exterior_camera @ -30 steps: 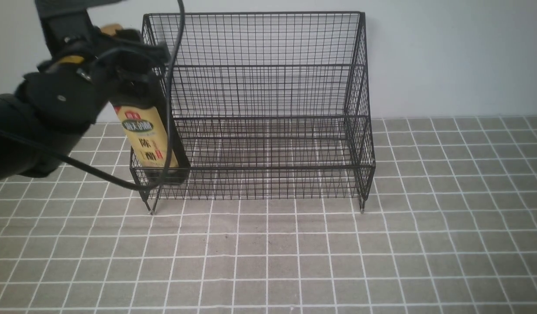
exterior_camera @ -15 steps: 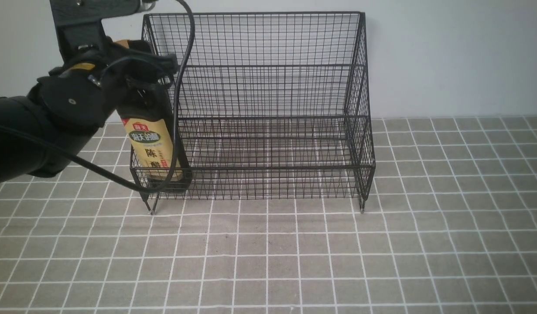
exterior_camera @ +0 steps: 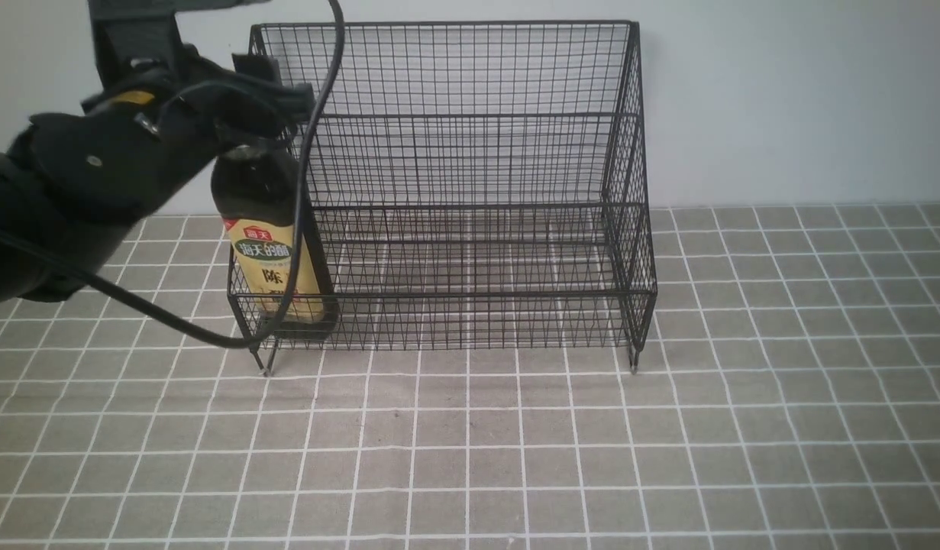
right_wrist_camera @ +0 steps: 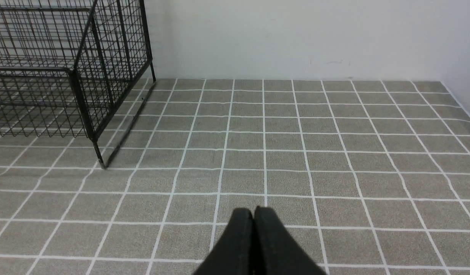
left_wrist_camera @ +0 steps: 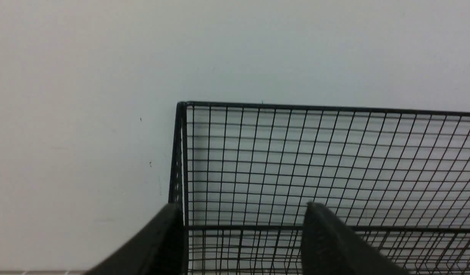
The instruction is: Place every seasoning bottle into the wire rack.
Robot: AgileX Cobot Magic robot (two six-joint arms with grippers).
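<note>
One seasoning bottle (exterior_camera: 275, 260) stands upright in the front left corner of the wire rack (exterior_camera: 470, 114), on its lower tier. The left arm reaches in from the left, its claw (exterior_camera: 275, 88) at the bottle's top with fingers apart, hiding the cap. The right claw (right_wrist_camera: 254, 214), fingers pressed together, hangs over the tiled tabletop (exterior_camera: 592, 443).

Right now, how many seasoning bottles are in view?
1. The seasoning bottle stands in the lower tier of the wire rack, at its front left corner. No other shows, and little here could hide one.
</note>
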